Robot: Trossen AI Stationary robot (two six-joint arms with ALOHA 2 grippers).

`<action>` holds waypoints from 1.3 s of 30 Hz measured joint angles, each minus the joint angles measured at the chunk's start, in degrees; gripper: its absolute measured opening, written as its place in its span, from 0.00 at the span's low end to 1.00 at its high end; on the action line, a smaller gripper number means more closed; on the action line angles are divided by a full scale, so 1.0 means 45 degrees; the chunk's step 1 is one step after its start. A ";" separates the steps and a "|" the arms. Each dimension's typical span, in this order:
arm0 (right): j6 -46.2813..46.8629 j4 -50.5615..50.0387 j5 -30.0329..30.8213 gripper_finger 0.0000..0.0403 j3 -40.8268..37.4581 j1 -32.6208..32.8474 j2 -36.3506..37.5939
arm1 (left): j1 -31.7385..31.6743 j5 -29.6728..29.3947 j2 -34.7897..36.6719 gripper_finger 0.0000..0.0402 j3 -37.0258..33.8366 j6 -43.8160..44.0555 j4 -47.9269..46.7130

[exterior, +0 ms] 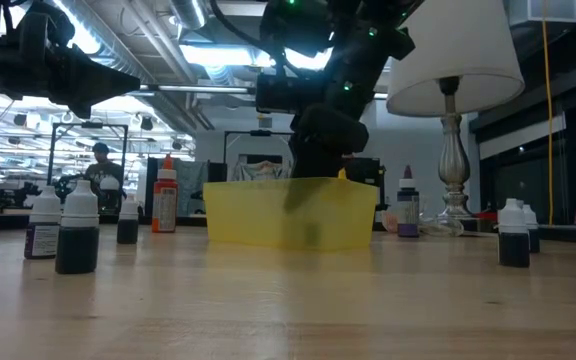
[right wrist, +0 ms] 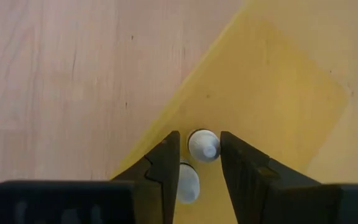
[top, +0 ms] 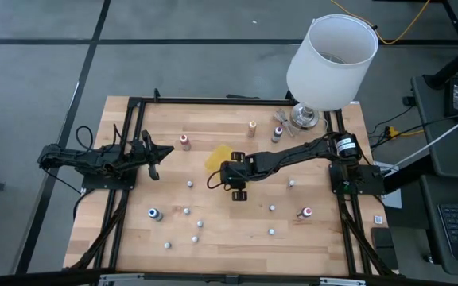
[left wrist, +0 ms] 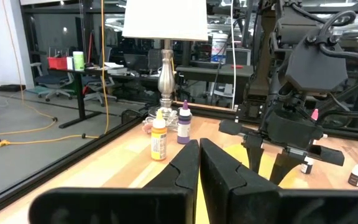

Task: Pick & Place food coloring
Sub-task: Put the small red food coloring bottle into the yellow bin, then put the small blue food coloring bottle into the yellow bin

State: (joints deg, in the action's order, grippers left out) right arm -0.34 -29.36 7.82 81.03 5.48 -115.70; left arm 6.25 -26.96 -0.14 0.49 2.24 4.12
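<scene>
**A:** Over the yellow tray [right wrist: 272, 93], near the table's [top: 237, 238] middle, our right gripper [right wrist: 199, 163] points down, fingers spread, with a white-capped bottle [right wrist: 203, 145] standing between them. Whether the pads touch it, we cannot tell. A second bottle [right wrist: 187, 182] sits just beside it.

**B:** How do we judge its handling?

**A:** Light, stiff plastic, smooth and easily tipped; we would grip the body below the cap.

**B:** Room to move?

**A:** The tray wall stands close beside the bottle. More bottles [top: 155, 213] are scattered near the front edge, and the lamp [top: 328, 59] is at the back right. Our left gripper [top: 153, 151] waits pressed shut at the left side.
</scene>
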 joint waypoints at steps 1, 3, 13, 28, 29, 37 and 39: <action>0.0001 -0.0007 0.0003 0.29 0.0000 0.0000 0.0000 | 0.0000 0.0000 0.0000 0.02 -0.0002 0.0000 0.0000; 0.0010 -0.0007 0.0003 0.29 0.0005 0.0000 0.0000 | 0.0001 0.0000 0.0000 0.02 0.0000 0.0000 0.0000; 0.0024 -0.0958 0.0018 0.29 0.0823 -0.0185 0.0045 | -0.0001 0.0000 0.0000 0.03 -0.0004 0.0000 0.0000; 0.1400 -0.2969 0.1306 0.29 0.2895 -0.0216 0.0083 | 0.0003 0.0000 0.0000 0.03 -0.0004 0.0000 0.0000; 0.1673 -0.3122 0.1328 0.30 0.3001 -0.0219 0.0132 | 0.0001 0.0000 0.0000 0.03 -0.0003 0.0000 0.0000; 0.4025 -0.3858 0.1365 0.49 0.2953 -0.0142 0.1117 | -0.0001 0.0000 0.0002 0.02 -0.0005 0.0000 0.0000; 0.4505 -0.4212 0.1390 0.55 0.2947 -0.0051 0.1330 | 0.0001 0.0005 0.0000 0.03 -0.0001 0.0000 0.0000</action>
State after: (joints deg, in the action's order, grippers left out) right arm 19.94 -48.31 14.08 94.30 5.25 -109.71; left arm 6.25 -26.94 -0.14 0.49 2.24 4.12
